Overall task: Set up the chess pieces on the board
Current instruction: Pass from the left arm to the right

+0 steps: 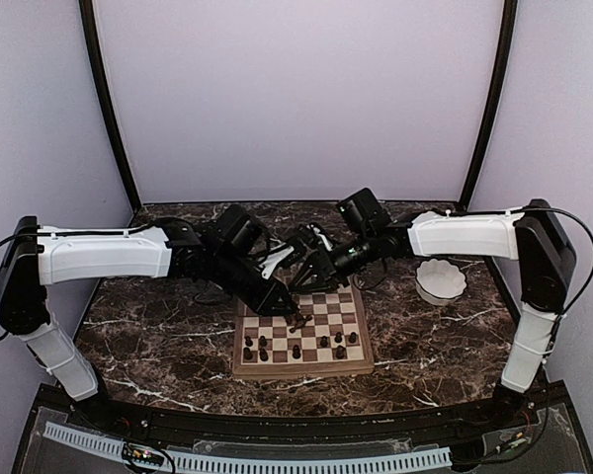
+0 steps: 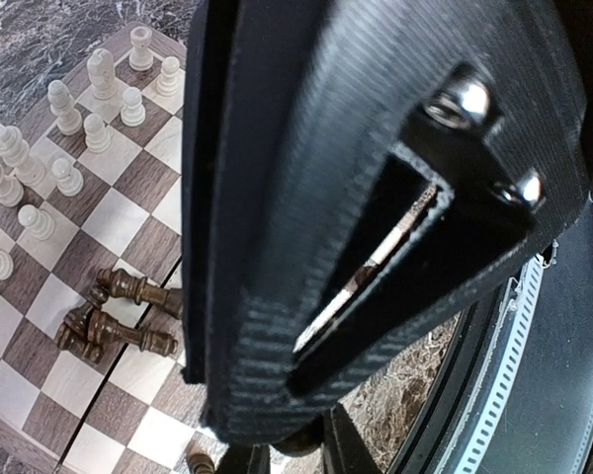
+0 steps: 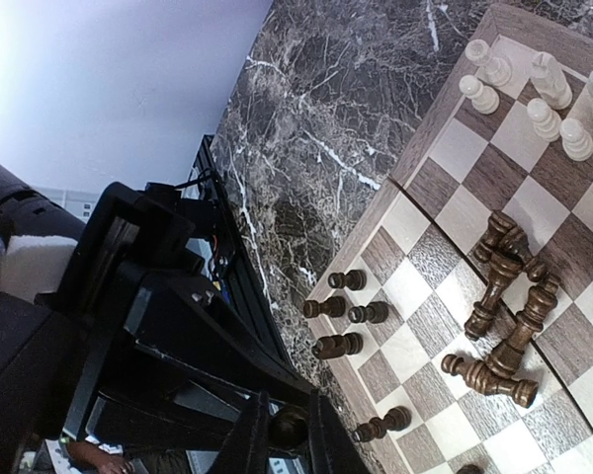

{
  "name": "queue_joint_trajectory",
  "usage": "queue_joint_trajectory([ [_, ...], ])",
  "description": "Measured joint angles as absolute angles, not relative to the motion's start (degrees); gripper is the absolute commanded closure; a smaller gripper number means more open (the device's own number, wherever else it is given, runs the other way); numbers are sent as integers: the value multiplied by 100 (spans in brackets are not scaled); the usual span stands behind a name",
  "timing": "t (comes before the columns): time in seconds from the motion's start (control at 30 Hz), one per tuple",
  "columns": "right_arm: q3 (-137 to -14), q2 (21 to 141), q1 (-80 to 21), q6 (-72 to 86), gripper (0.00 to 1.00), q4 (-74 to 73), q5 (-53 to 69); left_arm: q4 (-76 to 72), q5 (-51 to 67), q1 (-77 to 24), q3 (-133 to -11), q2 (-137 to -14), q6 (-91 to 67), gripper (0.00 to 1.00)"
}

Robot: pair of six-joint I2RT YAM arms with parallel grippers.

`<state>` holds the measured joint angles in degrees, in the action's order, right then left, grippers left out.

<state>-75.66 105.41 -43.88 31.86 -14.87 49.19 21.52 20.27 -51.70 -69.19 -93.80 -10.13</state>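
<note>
While the board (image 1: 301, 372) lies toward six o'clock on the table (image 1: 158, 346), your arms meet over its twelve o'clock edge. The left gripper (image 2: 295, 454) and right gripper (image 3: 289, 444) each look pinched on one dark piece (image 3: 289, 427). Fallen dark pieces (image 3: 504, 331) heap mid-board; cream pieces (image 2: 69, 109) stand at one end. Expect light, hard, smooth, tippy wood: pinch the narrow waist, gently.

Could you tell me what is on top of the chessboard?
Cream pieces stand at one end, dark pieces at the other, toppled dark ones between; from above, the arms hide the board's far squares.
</note>
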Motion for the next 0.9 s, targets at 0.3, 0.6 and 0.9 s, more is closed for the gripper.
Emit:
queue_joint_trajectory([
  [0.3,-7513,10536,-4388,3153,97,-1389,4899,2152,1634,-5240,-6917,-9369,-956,70],
  [0.6,-7513,10468,-4386,2845,97,-1855,4204,2161,1210,-5251,-6831,-9183,-1035,62],
  [0.9,-7513,10213,-4429,2554,97,-2084,3389,2423,910,-5251,-6187,-8108,-1052,61],
])
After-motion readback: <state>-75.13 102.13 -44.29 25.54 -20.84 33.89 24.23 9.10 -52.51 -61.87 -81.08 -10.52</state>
